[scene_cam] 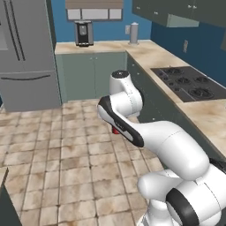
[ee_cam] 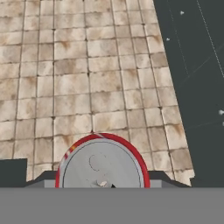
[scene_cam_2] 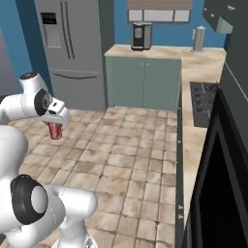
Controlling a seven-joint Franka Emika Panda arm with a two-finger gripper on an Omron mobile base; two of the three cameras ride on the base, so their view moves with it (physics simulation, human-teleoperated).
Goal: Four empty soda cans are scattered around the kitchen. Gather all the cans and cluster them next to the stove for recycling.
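Observation:
A red soda can [scene_cam_2: 55, 131] with a silvery top hangs over the tiled floor, and my gripper [scene_cam_2: 54, 125] is shut on it. The hand view looks straight down on the can's round metal top [ee_cam: 103, 164], which sits between the fingers with floor tiles far below. In the left base view just a red sliver of the can [scene_cam: 115, 130] peeks out under my forearm. The black stove [scene_cam: 187, 81] lies in the counter to the right, well apart from the can; its edge [scene_cam_2: 202, 104] also appears in the right base view.
Grey-green cabinets [scene_cam: 90, 75] run along the back and right, under a beige counter [scene_cam: 152, 55]. On the back counter stand a coffee machine [scene_cam: 83, 33] and a grey canister [scene_cam: 133, 33]. The steel fridge [scene_cam: 26, 53] stands at left. A dark cabinet front [ee_cam: 192, 65] borders the floor.

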